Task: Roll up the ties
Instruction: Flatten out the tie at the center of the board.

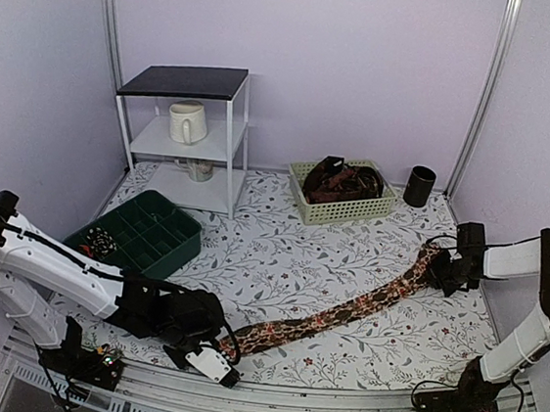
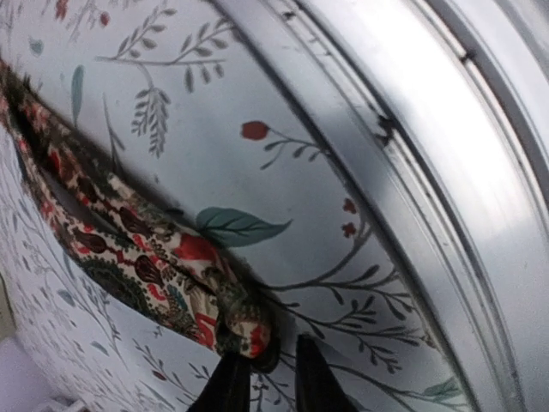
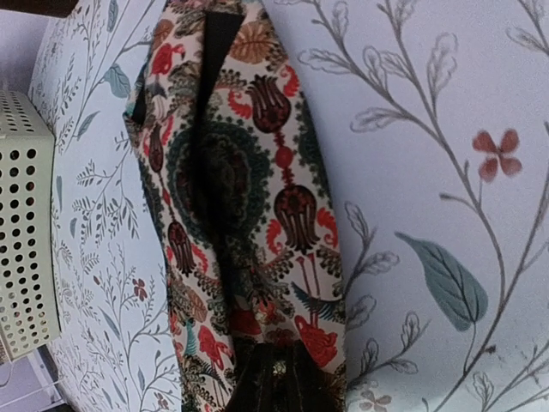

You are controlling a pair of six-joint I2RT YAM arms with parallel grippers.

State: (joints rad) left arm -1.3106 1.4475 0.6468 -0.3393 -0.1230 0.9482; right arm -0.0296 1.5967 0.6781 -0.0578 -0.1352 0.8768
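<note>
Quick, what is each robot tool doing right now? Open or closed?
Left tool: slightly open, at the near end of the tie.
Right tool: closed on the tie's far end.

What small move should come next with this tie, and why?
The tie lies flat and straight, its far end in the right claw, its near end at the left claw. Probably the left claw should fold that end over to start the coil.

Floral-cloth table (image 1: 280, 256). One patterned tie (image 1: 342, 316) lies diagonally, front-left to right. Green tray (image 1: 139, 233) left; white shelf unit (image 1: 189, 138) back-left; pale basket (image 1: 343, 211) back; black cup (image 1: 419, 186) back-right.
</note>
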